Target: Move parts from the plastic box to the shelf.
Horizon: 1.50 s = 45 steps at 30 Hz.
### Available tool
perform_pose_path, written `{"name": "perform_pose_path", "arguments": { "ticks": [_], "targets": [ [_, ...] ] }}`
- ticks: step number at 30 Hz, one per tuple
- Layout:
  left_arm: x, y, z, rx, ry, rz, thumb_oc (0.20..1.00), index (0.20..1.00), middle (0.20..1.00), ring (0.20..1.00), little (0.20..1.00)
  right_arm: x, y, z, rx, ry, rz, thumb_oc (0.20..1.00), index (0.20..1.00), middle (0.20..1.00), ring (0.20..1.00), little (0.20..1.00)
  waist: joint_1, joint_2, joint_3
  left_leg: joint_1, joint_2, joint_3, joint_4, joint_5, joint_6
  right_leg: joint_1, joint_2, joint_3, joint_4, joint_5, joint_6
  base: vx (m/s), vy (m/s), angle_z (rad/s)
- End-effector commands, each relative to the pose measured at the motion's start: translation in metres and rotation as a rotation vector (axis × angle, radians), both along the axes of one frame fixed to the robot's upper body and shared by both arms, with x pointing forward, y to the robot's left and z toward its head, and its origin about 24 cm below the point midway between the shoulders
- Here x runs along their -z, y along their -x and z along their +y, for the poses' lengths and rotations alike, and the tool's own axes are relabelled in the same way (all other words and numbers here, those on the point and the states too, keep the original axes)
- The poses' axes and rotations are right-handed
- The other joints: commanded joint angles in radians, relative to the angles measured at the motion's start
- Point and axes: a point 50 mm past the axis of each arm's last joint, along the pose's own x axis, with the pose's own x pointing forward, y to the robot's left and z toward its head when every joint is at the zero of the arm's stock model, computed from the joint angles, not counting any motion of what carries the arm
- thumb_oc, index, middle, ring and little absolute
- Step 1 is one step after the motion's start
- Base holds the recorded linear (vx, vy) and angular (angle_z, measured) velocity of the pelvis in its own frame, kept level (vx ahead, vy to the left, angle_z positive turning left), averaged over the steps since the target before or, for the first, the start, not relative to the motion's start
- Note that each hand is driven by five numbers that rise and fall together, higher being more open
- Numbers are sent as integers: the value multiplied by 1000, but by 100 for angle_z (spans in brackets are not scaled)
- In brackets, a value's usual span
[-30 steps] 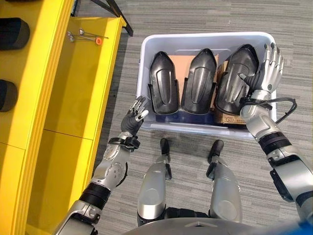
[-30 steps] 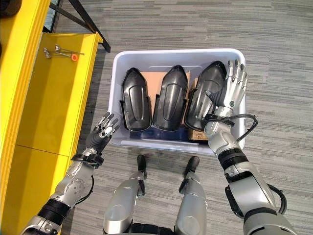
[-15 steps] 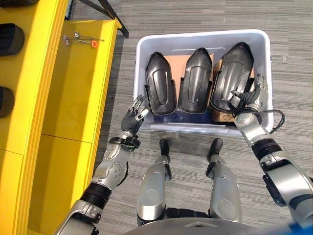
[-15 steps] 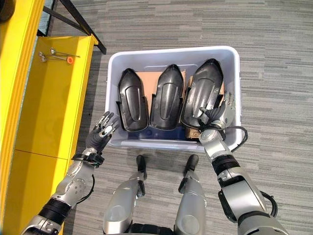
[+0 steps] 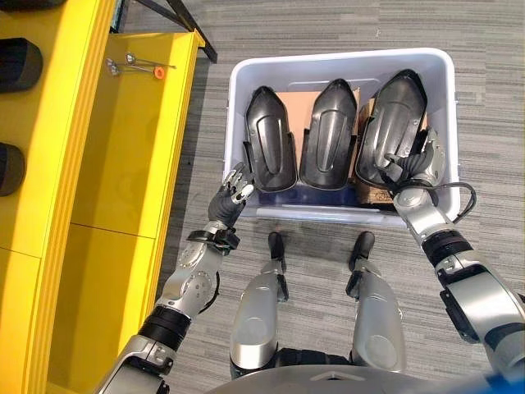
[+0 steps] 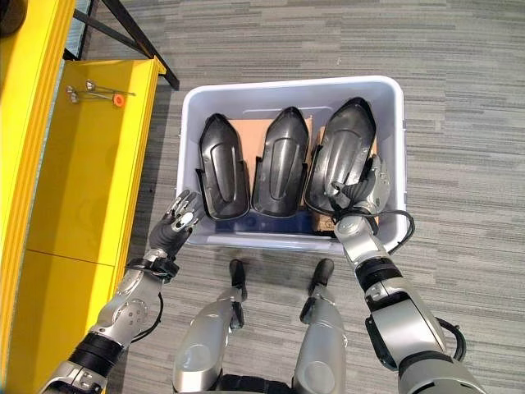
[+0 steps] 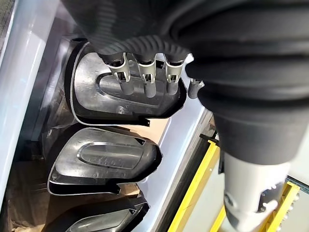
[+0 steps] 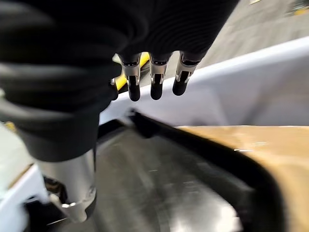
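Shelf (image 5: 123, 139), yellow, runs along the robot's left side, with two dark rounded parts (image 5: 16, 61) at its far left edge and a few small metal bits with an orange cap (image 5: 139, 64) on its top far end. Grey carpet floor (image 5: 328, 20) lies under everything.

Box (image 5: 246, 74), pale plastic, sits on the floor straight ahead, near the shelf but apart from it. Three black moulded parts stand side by side in it, leaning on brown cardboard (image 5: 302, 103): left part (image 5: 271, 139), middle part (image 5: 328, 135), right part (image 5: 394, 123).

Right hand (image 6: 365, 193) is inside the box at the right part's near right edge, fingers (image 8: 153, 79) straight and released, thumb against the part's lower rim; it grips nothing.

Left hand (image 5: 231, 193) hovers at the box's near left corner, just outside the wall, fingers (image 7: 147, 75) relaxed and open, pointing toward the left part without touching it.
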Motion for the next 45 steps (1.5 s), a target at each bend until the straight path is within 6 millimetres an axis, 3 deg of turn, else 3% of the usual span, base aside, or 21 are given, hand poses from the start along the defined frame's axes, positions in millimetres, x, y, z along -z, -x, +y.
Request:
{"name": "perform_pose_path", "arguments": {
  "ticks": [1, 13, 23, 27, 33, 34, 45],
  "targets": [
    [-11, -1, -7, 31, -7, -64, 1000, 1000, 1000, 1000, 1000, -26, -8, -8, 72, -32, -105, 1000, 1000, 1000, 1000, 1000, 21, 1, -14, -56, -11, -10, 39, 7, 18, -4, -28, -3, 121, -79, 29, 0, 0, 0],
    [-11, -3, -16, 48, 6, -50, 1000, 1000, 1000, 1000, 1000, -27, -11, -11, 65, -81, -110, 1000, 1000, 1000, 1000, 1000, 14, 26, -14, -90, -18, -2, 50, 8, 19, -52, -36, 9, 148, -85, 28, -5, 17, -1],
    [-10, -3, -16, 57, 6, -44, 1000, 1000, 1000, 1000, 1000, -32, -16, -6, -2, -12, -72, 1000, 1000, 1000, 1000, 1000, 18, 36, -14, -130, -20, -2, 67, 9, 20, -94, -41, 15, 165, -85, 26, -1, 5, -1],
    [-8, -3, -15, 68, -8, -31, 1000, 1000, 1000, 1000, 1000, -26, -17, -14, 14, 30, 57, 1000, 1000, 1000, 1000, 1000, 30, 32, -14, -144, -26, -18, 88, -15, 10, -104, -50, 19, 192, -111, 41, 40, -12, 2],
    [-7, -4, -15, 87, -17, -32, 1000, 1000, 1000, 1000, 1000, -8, -14, -23, 62, -109, 173, 1000, 1000, 1000, 1000, 1000, 45, 33, -14, -175, -23, -23, 100, -13, 11, -128, -54, 13, 203, -109, 41, -6, -12, 6],
    [-8, -4, -17, 100, -28, -39, 1000, 1000, 1000, 1000, 1000, -4, -10, -32, 111, -155, 198, 1000, 1000, 1000, 1000, 1000, 51, 36, -14, -189, -24, -28, 103, -13, 12, -140, -56, 10, 211, -111, 41, -4, -3, 14],
    [-11, -5, -27, 108, -22, -36, 1000, 1000, 1000, 1000, 1000, -19, -8, -56, 197, -157, 218, 1000, 1000, 1000, 1000, 1000, 67, 60, -14, -306, -29, -45, 164, -19, 15, -248, -75, 11, 278, -122, 38, -5, 14, 6]
  ]
}}
